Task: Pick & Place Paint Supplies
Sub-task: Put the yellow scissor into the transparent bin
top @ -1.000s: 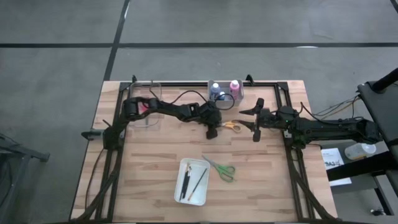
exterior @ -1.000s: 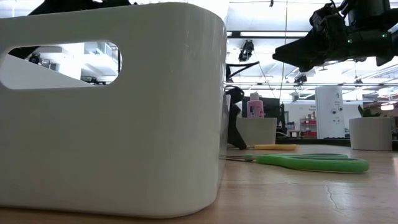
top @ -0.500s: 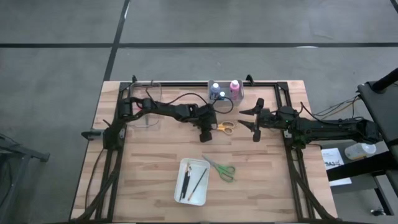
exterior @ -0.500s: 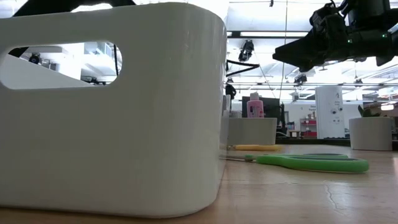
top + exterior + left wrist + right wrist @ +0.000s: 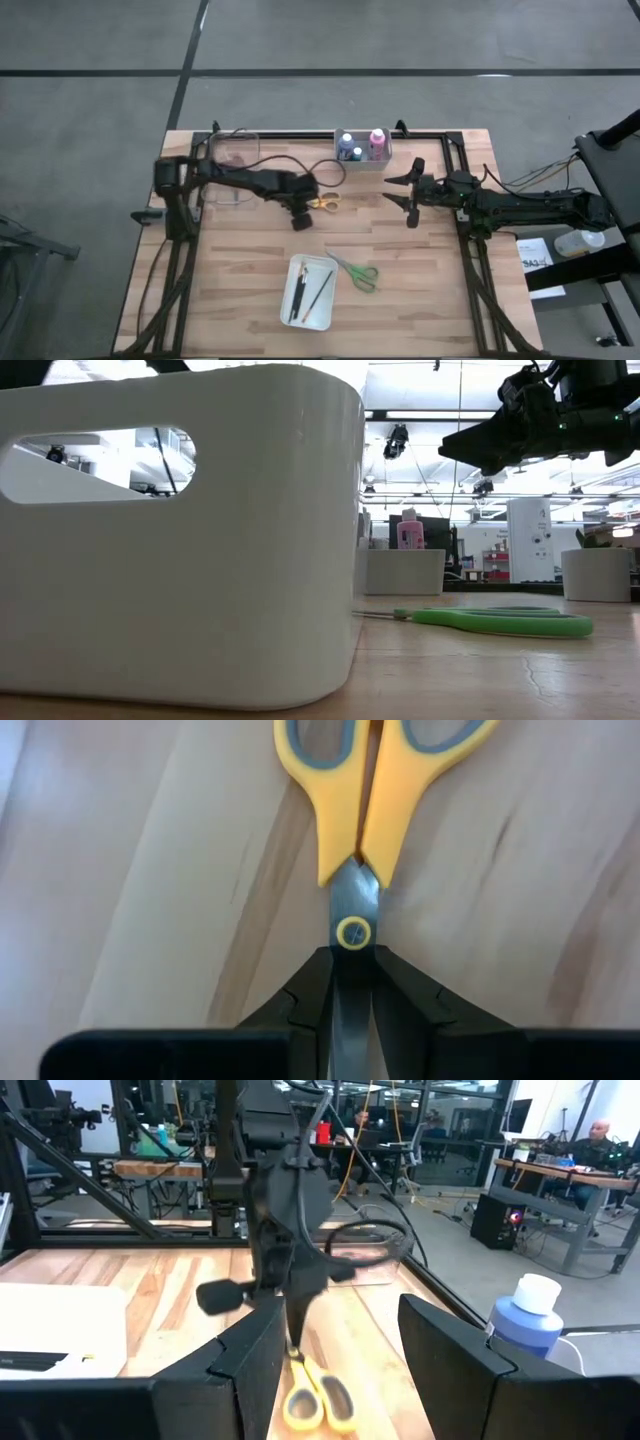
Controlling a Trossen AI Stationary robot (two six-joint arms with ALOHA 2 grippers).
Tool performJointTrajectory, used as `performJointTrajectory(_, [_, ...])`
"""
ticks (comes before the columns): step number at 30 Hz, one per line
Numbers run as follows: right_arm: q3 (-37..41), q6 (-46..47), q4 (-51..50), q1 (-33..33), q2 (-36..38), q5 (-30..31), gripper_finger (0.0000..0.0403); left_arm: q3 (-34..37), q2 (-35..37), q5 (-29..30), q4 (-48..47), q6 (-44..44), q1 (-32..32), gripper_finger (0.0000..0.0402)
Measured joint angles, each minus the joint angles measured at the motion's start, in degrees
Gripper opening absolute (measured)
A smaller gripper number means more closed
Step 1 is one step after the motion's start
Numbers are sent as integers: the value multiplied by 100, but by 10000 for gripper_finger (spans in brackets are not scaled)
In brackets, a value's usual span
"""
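Looking down from the high view, the left gripper (image 5: 301, 215) sits near the middle of the tabletop (image 5: 240, 290), pinched on the blades of the orange scissors (image 5: 322, 203), whose handles stick out toward the right arm. The right gripper (image 5: 408, 195) waits well apart on the other side, with its fingers part open and nothing in them. Bare wood lies all around the scissors. The clear bin (image 5: 235, 165) is by the far left edge, and the bottle holder (image 5: 362, 147) with the pink bottle (image 5: 377, 139) and blue bottle (image 5: 346, 141) is at the far edge. The white tray (image 5: 311, 291) with the brushes (image 5: 300, 293) and the green scissors (image 5: 355, 271) lie nearer the front. From the low view, the white tray fills half the picture and hides the left gripper; the green scissors lie flat just beside it. From the left wrist view, the fingers (image 5: 305, 995) squeeze the blades just below the screw, and the handle rings are cut off. From the right wrist view, the left arm holds the orange scissors flat along the wood.
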State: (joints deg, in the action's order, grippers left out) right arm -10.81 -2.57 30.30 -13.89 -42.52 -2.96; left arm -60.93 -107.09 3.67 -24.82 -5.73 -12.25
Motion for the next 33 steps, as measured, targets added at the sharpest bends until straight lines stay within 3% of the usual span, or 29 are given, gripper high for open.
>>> performJointTrajectory(8, [-1, 0, -2, 0, 0, -1, 193, 1546, 1290, 131, 393, -705, 3, 63])
performJointTrajectory(14, [0, 0, 0, -4, 0, 0, 193, 2195, 1882, 130, 480, -1219, 6, 63])
performJointTrajectory(33, [-1, 0, -2, 0, 0, 0, 193, 2453, 2105, 128, 896, -1207, 11, 63])
